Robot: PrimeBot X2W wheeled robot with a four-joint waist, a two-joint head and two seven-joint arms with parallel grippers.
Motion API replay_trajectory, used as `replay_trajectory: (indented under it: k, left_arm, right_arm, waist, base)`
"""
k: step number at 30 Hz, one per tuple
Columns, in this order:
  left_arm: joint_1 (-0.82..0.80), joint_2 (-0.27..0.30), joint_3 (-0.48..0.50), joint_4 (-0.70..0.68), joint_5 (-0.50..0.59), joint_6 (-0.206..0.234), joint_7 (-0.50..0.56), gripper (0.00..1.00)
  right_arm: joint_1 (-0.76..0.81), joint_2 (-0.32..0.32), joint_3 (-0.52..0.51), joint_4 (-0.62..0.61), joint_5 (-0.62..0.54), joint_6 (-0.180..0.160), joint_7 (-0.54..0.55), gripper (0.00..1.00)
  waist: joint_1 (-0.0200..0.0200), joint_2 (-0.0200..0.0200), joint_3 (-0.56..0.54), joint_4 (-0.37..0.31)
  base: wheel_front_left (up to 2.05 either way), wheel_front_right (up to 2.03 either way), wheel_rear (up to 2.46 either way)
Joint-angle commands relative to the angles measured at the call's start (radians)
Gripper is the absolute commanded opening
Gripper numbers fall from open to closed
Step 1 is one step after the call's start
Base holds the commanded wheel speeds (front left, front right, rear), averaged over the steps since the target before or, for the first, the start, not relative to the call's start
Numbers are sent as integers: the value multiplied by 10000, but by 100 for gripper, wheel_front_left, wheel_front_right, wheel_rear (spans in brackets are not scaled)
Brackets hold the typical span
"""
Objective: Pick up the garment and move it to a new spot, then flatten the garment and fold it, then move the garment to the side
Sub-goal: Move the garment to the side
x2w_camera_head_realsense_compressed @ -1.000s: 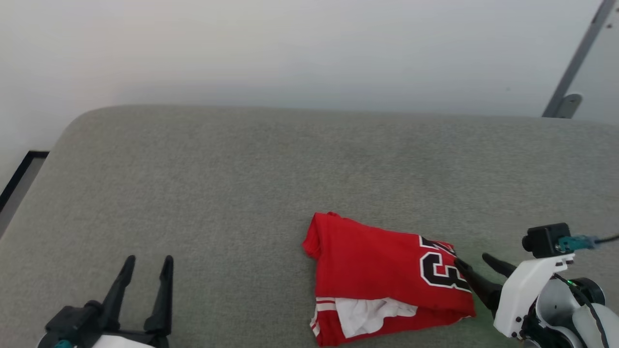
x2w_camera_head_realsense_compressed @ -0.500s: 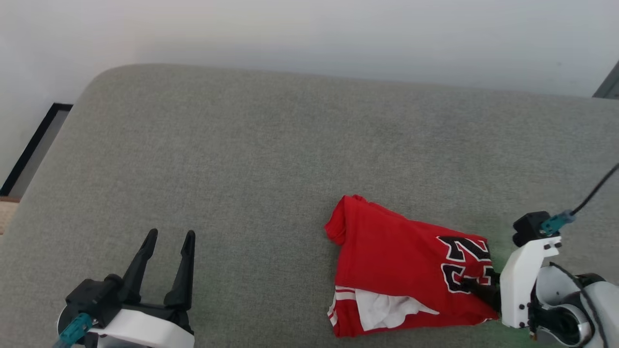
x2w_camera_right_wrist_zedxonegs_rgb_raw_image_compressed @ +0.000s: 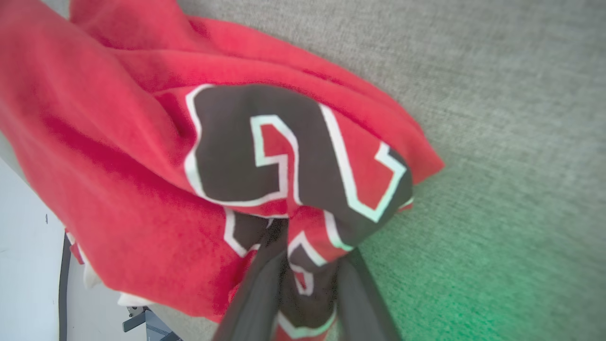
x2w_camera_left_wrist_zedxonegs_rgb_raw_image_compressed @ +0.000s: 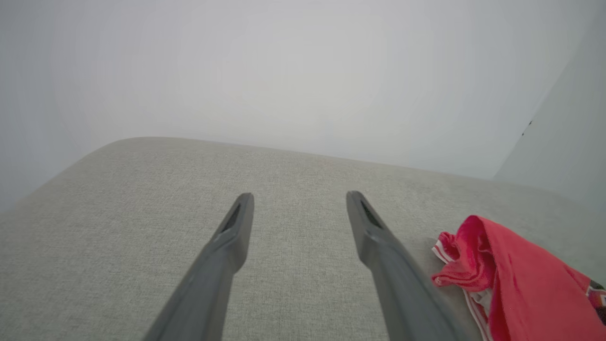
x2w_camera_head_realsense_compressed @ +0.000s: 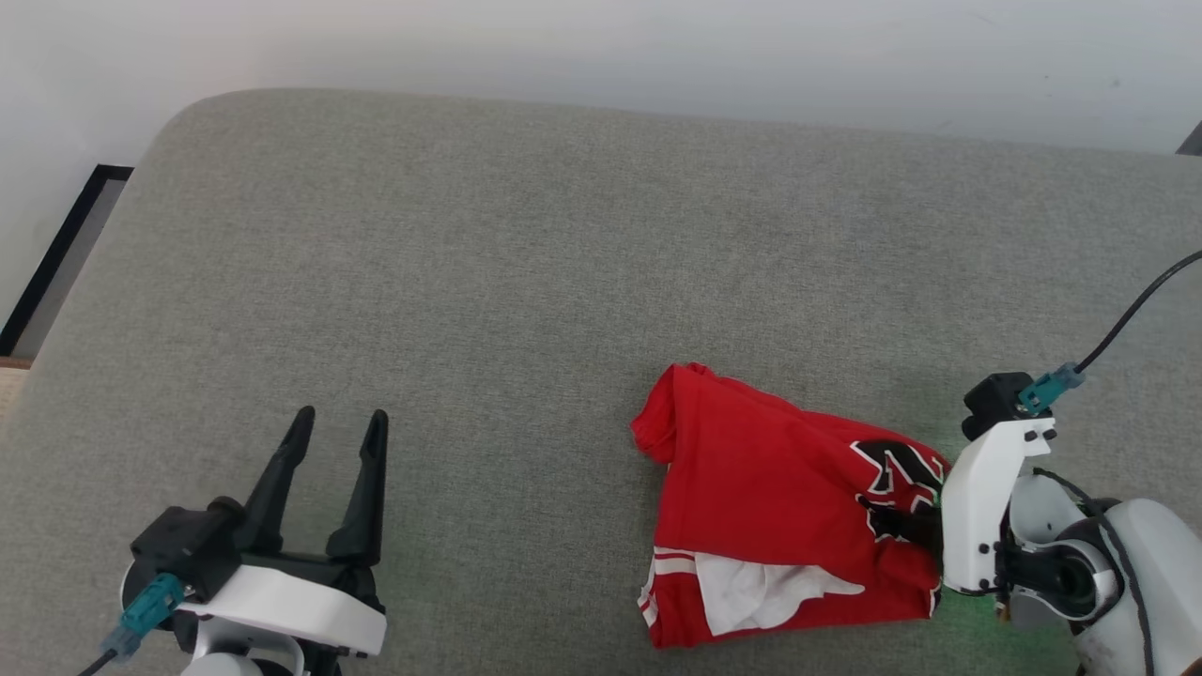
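Grey woven upholstery covers the padded bench (x2w_camera_head_realsense_compressed: pixel 470 235). The garment (x2w_camera_head_realsense_compressed: pixel 761 479) is seen crumpled at the near right, its lettered right edge pinched in the partly closed right pincer (x2w_camera_head_realsense_compressed: pixel 906 524). The left pincer (x2w_camera_head_realsense_compressed: pixel 341 416) is held wide open and empty, near left. Such soft, light cloth is judged likely to sag and unfold when lifted, so a thick bunched fold is best gripped.

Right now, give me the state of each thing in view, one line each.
garment, loosely bunched, lying on the cushion, white lining showing at the near edge, lettered corner gathered up.
right pincer, closed on the garment's lettered corner, cloth pinched between its fingers.
left pincer, open, holding nothing, apart from the garment.
grey cushion, flat, bearing the garment.
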Motion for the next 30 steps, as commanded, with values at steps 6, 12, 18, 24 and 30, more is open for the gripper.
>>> replay_trajectory:
  k: [6,12,18,24,30]
  left_arm:
    - [-212,-76,373,53,-137,-19,-45,100]
    - [-423,-142,620,-180,32,-19,-47,100]
    - [-632,-145,579,-292,64,-19,-45,100]
    - [-982,-145,194,-418,186,-20,-47,100]
    - [-1503,-47,-529,-463,215,-20,-45,100]
  right_arm:
    - [65,-354,-93,-403,328,-13,-289,0]
    - [-136,-1108,-558,-1248,291,0,-520,0]
    - [-450,-1709,-898,-1445,-7,0,-640,0]
    - [-1050,-2294,-1200,-1251,-460,0,-982,0]
    - [-1923,-2871,-1180,-696,-1033,0,-1511,0]
  waist:
    - [0,0,14,-305]
    - [0,0,78,-933]
    - [0,0,169,-1632]
    - [0,0,342,-2272]
    - [0,0,609,-2786]
  base:
    - [0,0,0]
    - [0,0,0]
    - [0,0,0]
    - [0,0,0]
    - [0,0,0]
